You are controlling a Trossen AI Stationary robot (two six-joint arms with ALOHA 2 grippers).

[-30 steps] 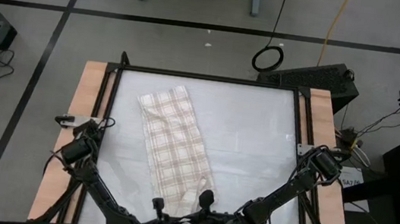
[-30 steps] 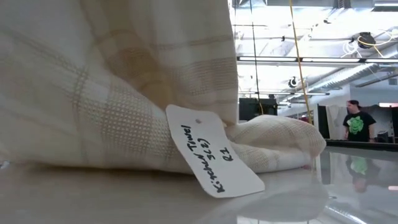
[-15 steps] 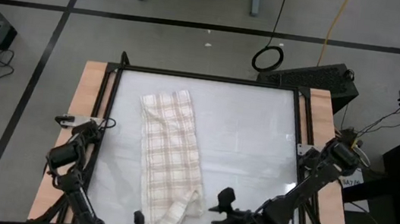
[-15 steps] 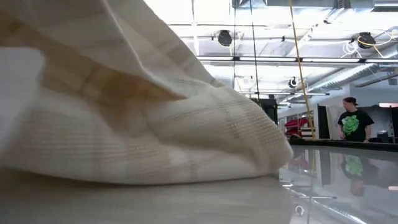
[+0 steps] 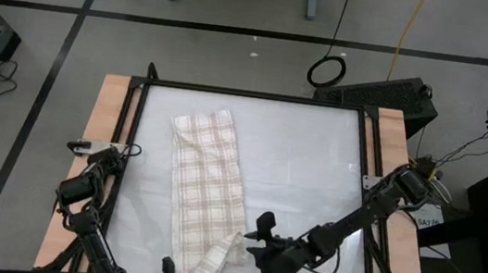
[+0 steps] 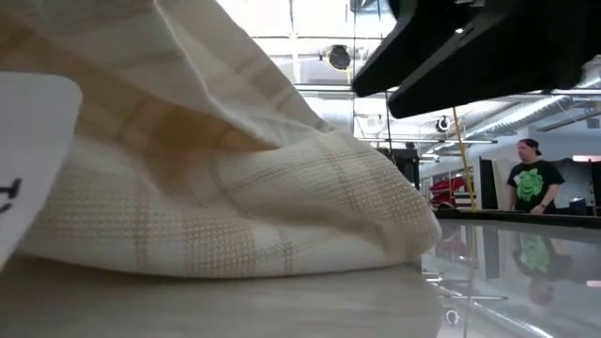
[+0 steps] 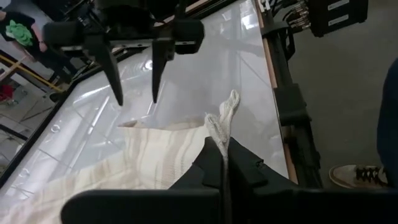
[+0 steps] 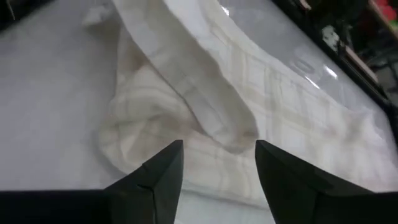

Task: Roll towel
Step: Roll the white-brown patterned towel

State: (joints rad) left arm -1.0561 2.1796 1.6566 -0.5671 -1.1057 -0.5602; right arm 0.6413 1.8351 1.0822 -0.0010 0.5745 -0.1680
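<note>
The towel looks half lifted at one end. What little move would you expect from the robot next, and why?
Probably the right gripper should ease toward the towel and close on its raised near edge. Its fingers stand open with the bunched fold right in front of them, touching nothing. The left gripper is shut on the other near corner, so a second grip would let both arms start the roll evenly.

the towel (image 5: pixel 209 188) is soft woven cloth, matt. the table (image 5: pixel 306 163) top is smooth and glossy, with wood side strips.
</note>
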